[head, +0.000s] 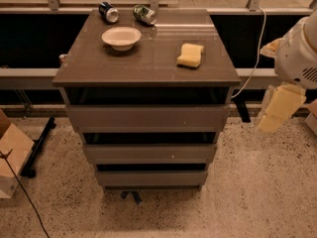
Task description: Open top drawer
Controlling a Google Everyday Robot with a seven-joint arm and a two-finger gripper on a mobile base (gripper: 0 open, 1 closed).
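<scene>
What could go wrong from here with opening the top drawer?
The end effector hangs right of the cabinet, apart from the top drawer, whose flat front shows no handle, so a grip may slip. A jerky pull might roll the blue can and green can lying on the cabinet top.

end effector [271,119] right of top drawer [147,117], unobstructed
</scene>
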